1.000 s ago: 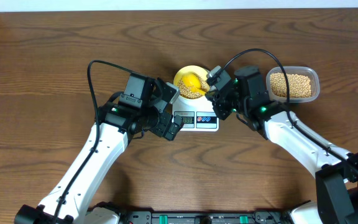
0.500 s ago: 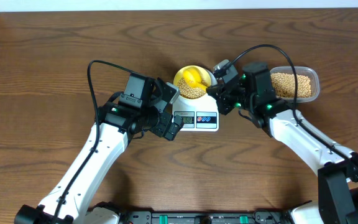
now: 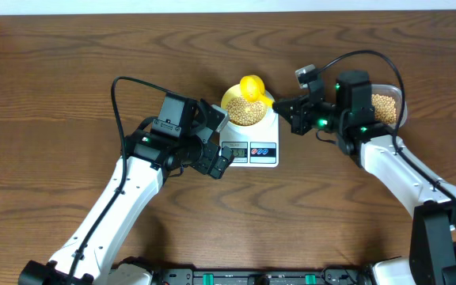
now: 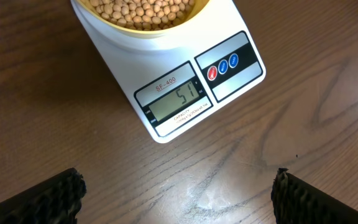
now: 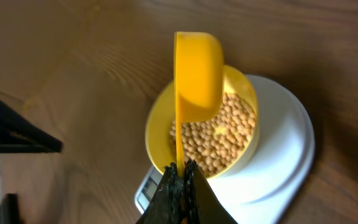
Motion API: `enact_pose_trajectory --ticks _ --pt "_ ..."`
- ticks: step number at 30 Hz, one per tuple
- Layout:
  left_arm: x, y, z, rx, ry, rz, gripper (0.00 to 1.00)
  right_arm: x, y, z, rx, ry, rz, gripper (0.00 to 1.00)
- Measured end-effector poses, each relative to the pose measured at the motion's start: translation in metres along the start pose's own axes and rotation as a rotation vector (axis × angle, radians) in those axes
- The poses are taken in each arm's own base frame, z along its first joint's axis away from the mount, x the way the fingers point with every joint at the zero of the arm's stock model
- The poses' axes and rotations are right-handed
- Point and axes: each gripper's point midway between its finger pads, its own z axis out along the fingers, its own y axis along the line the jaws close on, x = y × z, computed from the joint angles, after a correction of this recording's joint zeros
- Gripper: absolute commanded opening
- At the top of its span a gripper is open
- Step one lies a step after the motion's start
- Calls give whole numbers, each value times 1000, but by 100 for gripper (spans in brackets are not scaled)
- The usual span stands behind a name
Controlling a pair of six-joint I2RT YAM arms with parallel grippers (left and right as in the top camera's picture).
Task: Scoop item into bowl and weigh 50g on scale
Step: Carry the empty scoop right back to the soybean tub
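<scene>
The pale yellow bowl (image 3: 229, 100) stands on the white scale (image 3: 269, 136), holding a shallow layer of tan beans (image 3: 248, 114). In the left wrist view the scale (image 4: 235, 74) shows 51 on its display (image 4: 180, 99), below the bowl (image 4: 120, 26) and beans (image 4: 143, 9). My right gripper (image 3: 285, 105) is shut on the handle of a bright yellow scoop (image 3: 252, 85), whose cup hangs turned on its side over the bowl's far rim. The right wrist view shows the scoop (image 5: 197, 68) above the beans (image 5: 224, 134), clamped by that gripper (image 5: 182, 177). My left gripper (image 3: 218, 142) stands open beside the scale's left front, holding nothing.
A clear plastic tub (image 3: 389, 107) of more beans sits at the right, partly covered by the right arm. Brown wooden table (image 3: 70, 71) lies all around. A black cable (image 3: 125, 87) loops over the left arm.
The right gripper has drawn back to the right, and the scoop has come up out of the bowl to its far rim. The left arm has not moved.
</scene>
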Motion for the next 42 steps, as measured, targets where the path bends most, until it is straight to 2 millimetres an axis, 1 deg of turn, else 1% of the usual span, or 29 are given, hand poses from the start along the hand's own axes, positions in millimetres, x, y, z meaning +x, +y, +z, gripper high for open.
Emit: enact_pose_trajectory --ticks 6,8,11,15,23,26,31,35,38,42 --pt "0 0 0 0 0 0 98 -7 4 -6 -55 -22 6 1" --pt "0 0 0 0 0 0 98 -10 1 -9 -55 -32 11 1" --pt "0 0 0 0 0 0 98 -18 -9 -18 -38 -61 40 1" --pt "0 0 0 0 0 0 98 -33 -20 -36 -9 -117 68 1" --pt "0 0 0 0 0 0 98 -51 -40 -65 37 -196 141 1" --pt "0 0 0 0 0 0 98 -57 -53 -80 69 -230 162 1" --pt "0 0 0 0 0 0 98 -66 -80 -113 140 -298 200 1" --pt "0 0 0 0 0 0 98 -68 -103 -139 202 -345 237 1" --pt "0 0 0 0 0 0 98 -64 -115 -152 236 -354 278 1" --pt "0 0 0 0 0 0 98 -42 -132 -159 307 -315 399 1"
